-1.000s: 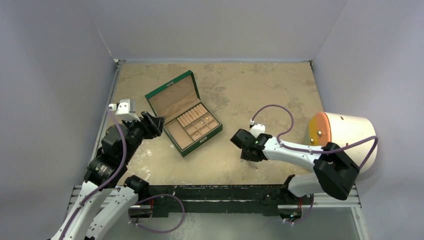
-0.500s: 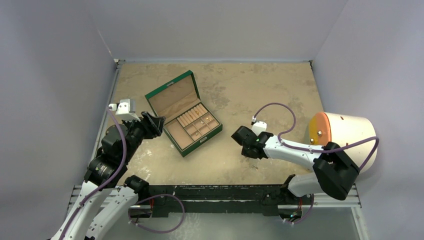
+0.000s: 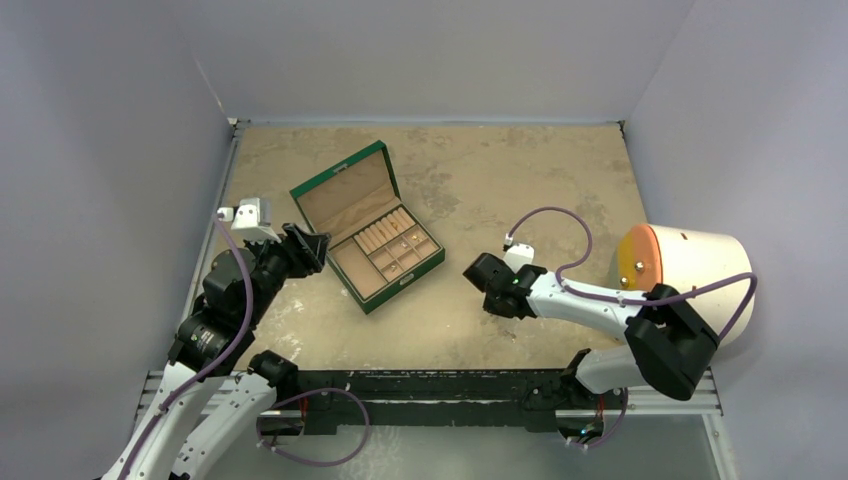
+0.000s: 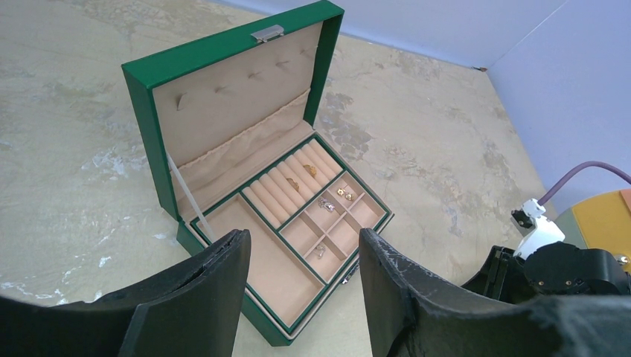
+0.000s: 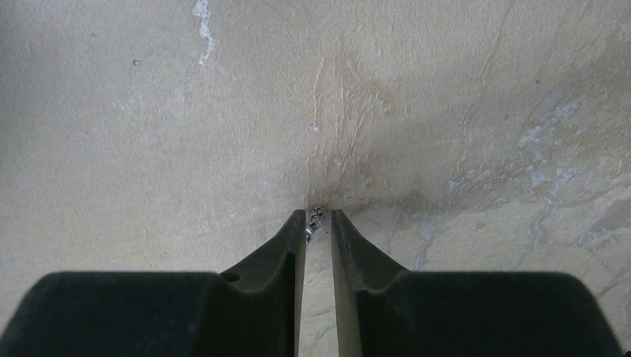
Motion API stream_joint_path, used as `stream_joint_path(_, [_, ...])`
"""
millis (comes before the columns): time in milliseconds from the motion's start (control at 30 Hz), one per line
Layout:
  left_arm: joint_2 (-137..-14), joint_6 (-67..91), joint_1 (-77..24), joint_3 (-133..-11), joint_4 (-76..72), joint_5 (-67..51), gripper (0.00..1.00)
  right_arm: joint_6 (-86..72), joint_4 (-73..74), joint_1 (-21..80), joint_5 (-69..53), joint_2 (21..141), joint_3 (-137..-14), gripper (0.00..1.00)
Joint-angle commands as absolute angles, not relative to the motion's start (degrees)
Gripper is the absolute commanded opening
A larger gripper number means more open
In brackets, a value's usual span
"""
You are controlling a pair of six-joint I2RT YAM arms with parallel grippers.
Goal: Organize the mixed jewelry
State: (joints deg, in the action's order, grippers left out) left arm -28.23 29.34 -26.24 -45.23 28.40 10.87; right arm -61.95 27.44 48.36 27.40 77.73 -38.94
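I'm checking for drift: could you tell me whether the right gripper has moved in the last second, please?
Yes: the right gripper has shifted slightly away from the black rail at the near edge.

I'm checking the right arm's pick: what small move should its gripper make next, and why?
Probably close the right gripper fully before lifting: a tiny silver piece lies on the table at its fingertips, against one finger, with a narrow gap beside it, so it does not look pinched yet.
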Motion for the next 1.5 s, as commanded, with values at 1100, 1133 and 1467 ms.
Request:
stream_joint_path(1100, [-27.86,28.74,-25.75,-45.40,26.48,10.63,0.55,-60.75,28.32,48.16,27.78,75.46,-40.99,0.00])
stream_joint_path(1133, [-27.77,28.74,-25.75,-45.43,26.46,10.63,0.55,-60.01,28.31,48.16,27.90,74.91,-41.41,0.00])
stream_joint_path(1467, [-27.45,28.65,-25.75,-45.39,26.46,10.63,0.55,-46.21,20.03,48.16,24.59,69.88,-46.76,0.00])
